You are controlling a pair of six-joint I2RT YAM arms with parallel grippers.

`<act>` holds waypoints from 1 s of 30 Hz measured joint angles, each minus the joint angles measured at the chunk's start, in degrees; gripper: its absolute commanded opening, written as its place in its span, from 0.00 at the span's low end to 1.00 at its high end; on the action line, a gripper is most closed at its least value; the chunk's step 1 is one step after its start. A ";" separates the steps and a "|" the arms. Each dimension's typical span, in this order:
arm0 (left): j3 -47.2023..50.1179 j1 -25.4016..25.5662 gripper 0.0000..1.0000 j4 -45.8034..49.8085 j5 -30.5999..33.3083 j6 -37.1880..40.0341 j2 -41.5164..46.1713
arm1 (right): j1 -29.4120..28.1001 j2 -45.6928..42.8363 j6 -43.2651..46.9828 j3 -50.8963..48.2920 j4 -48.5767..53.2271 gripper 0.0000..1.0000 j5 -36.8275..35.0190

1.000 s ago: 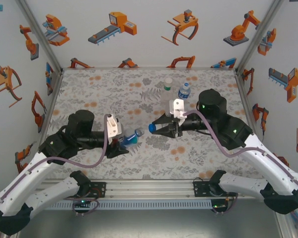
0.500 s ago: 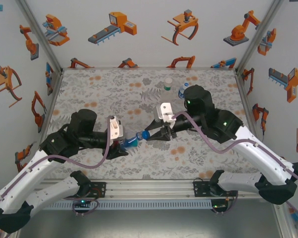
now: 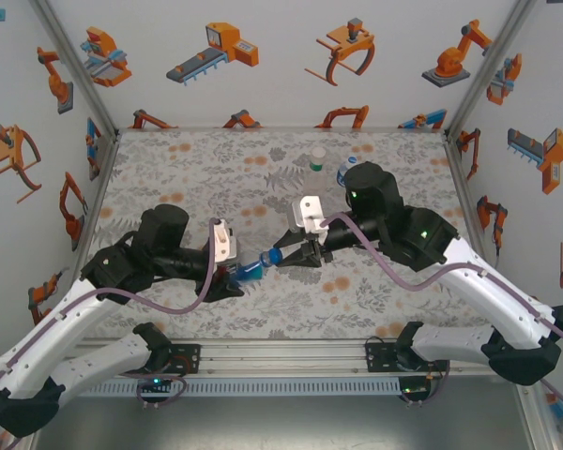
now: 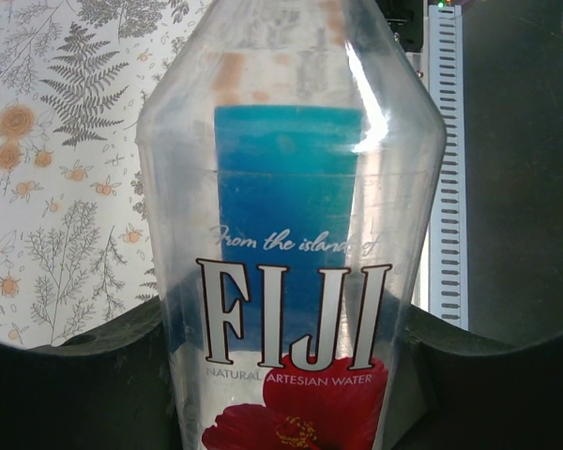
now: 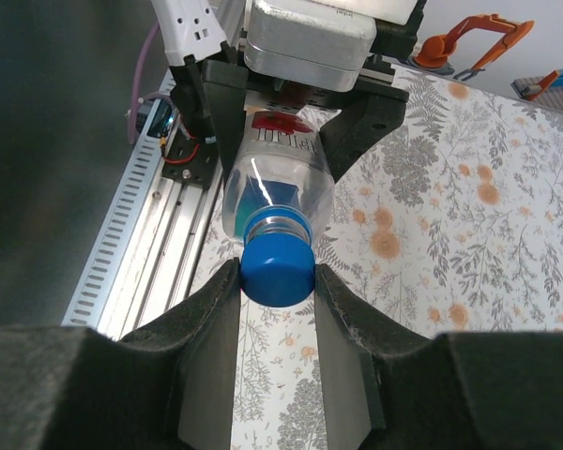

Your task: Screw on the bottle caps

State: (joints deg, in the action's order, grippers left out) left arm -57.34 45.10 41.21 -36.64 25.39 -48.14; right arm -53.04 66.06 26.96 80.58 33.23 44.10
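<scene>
Seen from above, both arms reach inward over the floral table (image 3: 169, 169), elbows out, and meet mid-table. The left gripper (image 3: 235, 273) clasps the squat bottle (image 3: 250, 270) held sideways; the right gripper (image 3: 283, 255) pinches the blue cap (image 3: 273, 256) at the bottle's neck.

Left wrist: the bottle sits between dark jaws, neck pointing away.

Right wrist: fingers (image 5: 211, 328) squeeze the cap against the bottle mouth.

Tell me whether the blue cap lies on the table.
No, the right claw holds the blue cap against the bottle, off the table.
</scene>
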 measured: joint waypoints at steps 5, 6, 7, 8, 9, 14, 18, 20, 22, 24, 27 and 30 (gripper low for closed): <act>-0.24 0.07 0.00 0.35 -0.57 0.02 -0.42 | -0.44 0.52 1.36 1.46 1.97 0.00 -0.24; -0.48 0.17 0.00 0.59 -0.72 0.02 -0.61 | -0.61 0.76 1.68 2.01 2.60 0.00 -0.37; -0.70 0.22 0.00 0.76 -0.79 0.02 -0.79 | -0.83 0.96 2.12 2.54 3.21 0.00 -0.63; -1.01 0.26 0.00 0.94 -0.90 0.04 -1.05 | -1.05 1.16 2.58 2.97 3.67 0.00 -0.92; -1.22 0.28 0.00 1.16 -0.96 0.09 -1.29 | -1.36 1.38 3.06 3.50 4.20 0.00 -1.29; -1.60 0.31 0.00 2.36 -1.27 0.44 -1.70 | -2.56 2.64 5.31 5.66 7.21 0.00 -2.97; -1.60 0.31 0.00 3.17 -1.46 0.59 -1.70 | -3.13 2.93 6.38 5.97 8.17 0.00 -3.69; -1.60 0.31 0.00 3.17 -1.62 0.68 -1.64 | -3.26 2.75 6.73 5.66 8.00 0.00 -3.67; -1.57 0.31 0.00 3.19 -1.77 0.70 -1.51 | -3.30 2.21 6.95 4.74 7.58 0.00 -3.67; -1.42 0.31 0.00 3.02 -1.79 0.70 -1.27 | -3.37 1.60 6.95 3.85 6.62 0.00 -3.65; -1.36 0.31 0.00 2.75 -1.79 0.70 -0.94 | -3.43 1.40 6.43 3.50 5.62 0.00 -3.45; -1.36 0.28 0.00 2.64 -1.79 0.70 -0.92 | -3.41 1.25 4.22 3.02 4.55 0.00 -3.52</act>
State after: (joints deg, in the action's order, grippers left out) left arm -58.70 45.39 43.86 -38.44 26.09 -49.06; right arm -56.45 67.31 31.18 83.59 37.78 40.58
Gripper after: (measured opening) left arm 0.525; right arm 0.346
